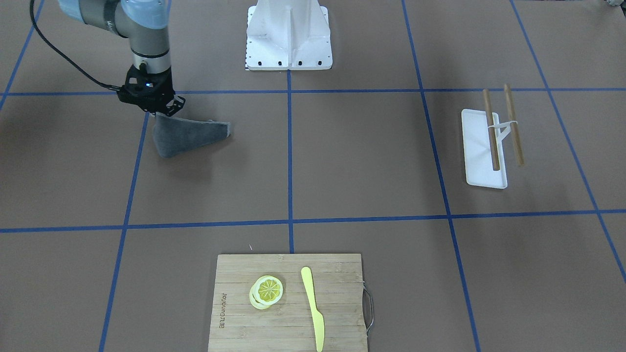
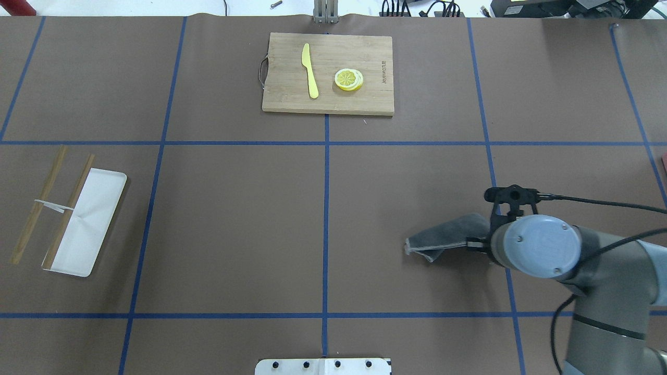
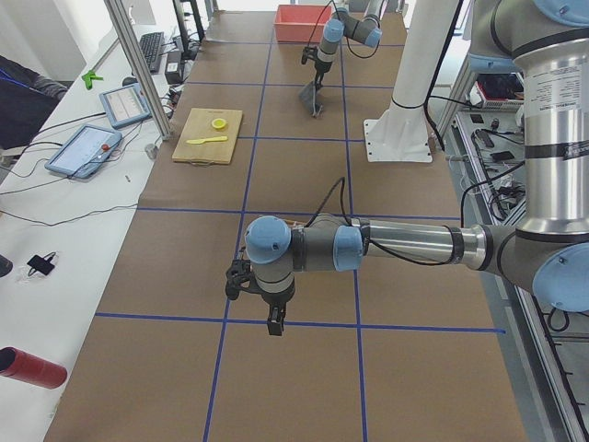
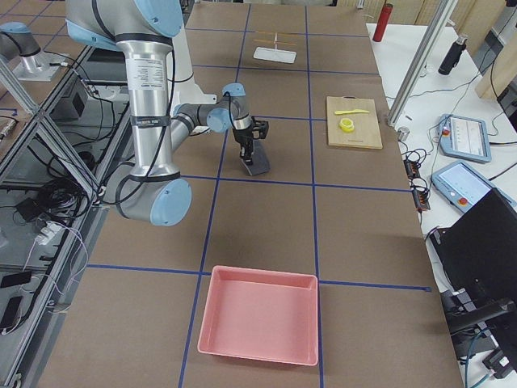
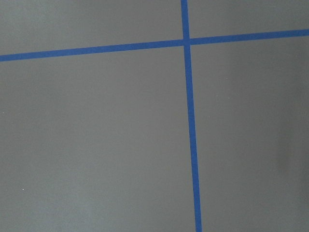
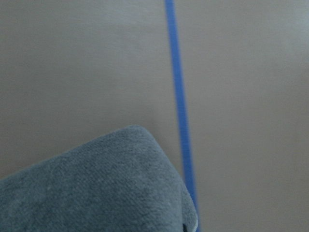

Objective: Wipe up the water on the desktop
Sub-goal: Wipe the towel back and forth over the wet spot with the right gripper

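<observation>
White tray (image 1: 477, 146) carries one of two banded chopsticks (image 1: 491, 129), the other just beside it on the brown taped bench (image 1: 362, 156); bamboo cutting board (image 1: 337, 293) carries lemon slices (image 1: 267, 291) and yellow knife (image 1: 312, 305). Right pincer (image 1: 164, 110) points down, clamped on grey cloth (image 1: 188, 137) trailing onto bench. Left pincer (image 3: 275, 324) points down above bench, can't tell if wide or narrow.
</observation>
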{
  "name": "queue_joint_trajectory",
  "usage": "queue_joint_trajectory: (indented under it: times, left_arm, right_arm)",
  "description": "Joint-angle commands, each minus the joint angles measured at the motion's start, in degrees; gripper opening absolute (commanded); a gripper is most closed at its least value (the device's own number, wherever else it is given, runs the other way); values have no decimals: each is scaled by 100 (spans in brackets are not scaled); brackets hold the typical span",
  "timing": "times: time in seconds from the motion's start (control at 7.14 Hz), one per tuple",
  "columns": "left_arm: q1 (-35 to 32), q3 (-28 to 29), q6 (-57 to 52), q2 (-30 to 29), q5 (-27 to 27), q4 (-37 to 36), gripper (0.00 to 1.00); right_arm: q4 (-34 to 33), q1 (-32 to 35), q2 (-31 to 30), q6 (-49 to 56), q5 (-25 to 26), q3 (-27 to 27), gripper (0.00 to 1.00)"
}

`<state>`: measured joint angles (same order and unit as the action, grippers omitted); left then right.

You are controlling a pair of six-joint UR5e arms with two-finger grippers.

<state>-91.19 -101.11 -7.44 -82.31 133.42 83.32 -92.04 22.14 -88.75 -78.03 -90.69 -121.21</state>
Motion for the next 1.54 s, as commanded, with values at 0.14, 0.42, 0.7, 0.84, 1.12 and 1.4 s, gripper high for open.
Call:
queue_joint_trajectory:
  times: [0.14, 0.42, 0.7, 0.84, 1.12, 1.4]
  left_arm:
    - [-4, -6, -3, 13, 0, 9, 99]
    - [-4, -14, -21, 83, 9, 18, 99]
    - [-4, -23, -21, 92, 0, 18, 99]
    - [-4, -15, -21, 92, 0, 18, 99]
    - [-4, -23, -21, 92, 0, 18, 99]
    - [-4, -23, -21, 92, 0, 18, 99]
  right_arm:
    - [54, 351, -1598, 988, 156, -263, 0]
    - [46, 458, -2100, 1403, 419, -219, 0]
    - [-16, 458, -2174, 1493, 623, -210, 0]
    - [1, 458, -1843, 1475, 553, -201, 0]
    - [-7, 440, -1087, 1370, 203, -192, 0]
    - [-25, 274, -401, 661, 26, -192, 0]
